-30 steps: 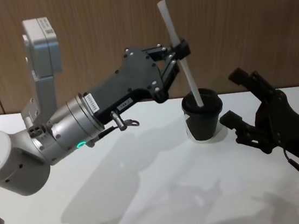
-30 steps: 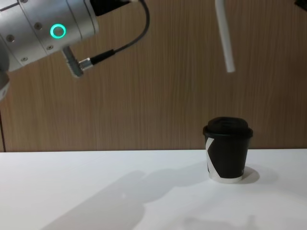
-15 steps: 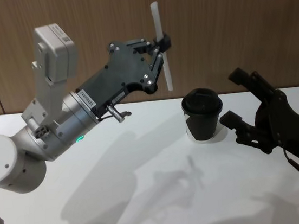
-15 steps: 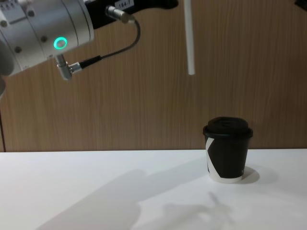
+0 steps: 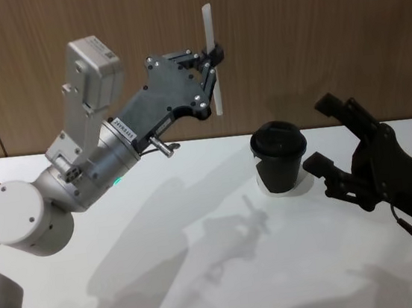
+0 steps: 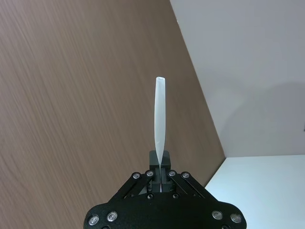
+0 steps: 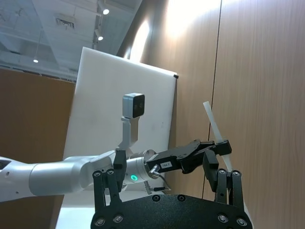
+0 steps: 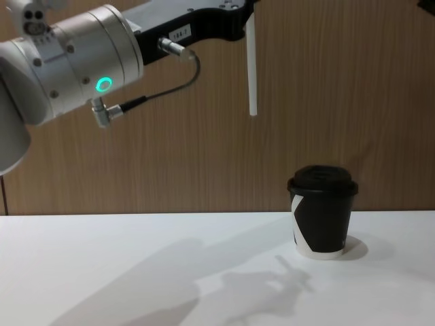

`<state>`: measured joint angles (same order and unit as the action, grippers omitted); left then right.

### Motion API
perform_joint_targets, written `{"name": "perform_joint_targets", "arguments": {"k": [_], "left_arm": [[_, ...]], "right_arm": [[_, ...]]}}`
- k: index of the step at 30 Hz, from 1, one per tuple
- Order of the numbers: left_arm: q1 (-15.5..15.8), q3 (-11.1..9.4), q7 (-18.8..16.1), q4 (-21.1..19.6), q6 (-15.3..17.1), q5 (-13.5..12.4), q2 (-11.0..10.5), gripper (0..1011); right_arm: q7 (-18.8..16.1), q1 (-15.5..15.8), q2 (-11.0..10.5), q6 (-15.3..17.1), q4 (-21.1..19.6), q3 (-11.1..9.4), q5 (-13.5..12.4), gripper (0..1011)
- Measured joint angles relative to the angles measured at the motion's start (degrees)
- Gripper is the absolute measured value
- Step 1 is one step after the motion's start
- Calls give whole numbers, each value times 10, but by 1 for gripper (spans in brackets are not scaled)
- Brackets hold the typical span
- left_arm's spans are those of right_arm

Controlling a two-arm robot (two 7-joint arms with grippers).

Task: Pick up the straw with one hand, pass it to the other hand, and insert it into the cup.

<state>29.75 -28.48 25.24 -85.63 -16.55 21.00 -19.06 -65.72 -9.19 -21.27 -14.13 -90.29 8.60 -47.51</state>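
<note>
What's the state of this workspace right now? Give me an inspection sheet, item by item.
Surface: white table, carrying shadows of the arms.
Job's things: straw held upright in the air, its lower end above and to the left of the cup, not inserted; cup upright on the table, lid on.
Clutter: nothing seen.
Grippers: left gripper raised, shut on the straw partway along it; right gripper open, low beside the cup on its right, holding nothing.
Cables: thin black cable looping from the left arm's silver wrist to the gripper body, apart from the straw.
Surroundings: wood-panel wall behind the table.
</note>
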Motion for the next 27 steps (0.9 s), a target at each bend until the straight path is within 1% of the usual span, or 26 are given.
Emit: {"name": "perform_joint_targets", "arguments": {"k": [1, 6, 18, 27], "left_arm": [[3, 0, 2, 10, -2, 0, 4, 8], [11, -1, 12, 29, -4, 5, 13, 10], [29, 4, 45, 71, 2, 43, 40, 10], [46, 7, 61, 108, 6, 58, 60, 8]], "right_arm": [[0, 0, 0, 0, 0, 0, 0, 1001], [0, 0, 0, 0, 0, 0, 0, 1001], [0, 0, 0, 0, 0, 0, 0, 1001], [0, 0, 0, 0, 0, 0, 0, 1001]]}}
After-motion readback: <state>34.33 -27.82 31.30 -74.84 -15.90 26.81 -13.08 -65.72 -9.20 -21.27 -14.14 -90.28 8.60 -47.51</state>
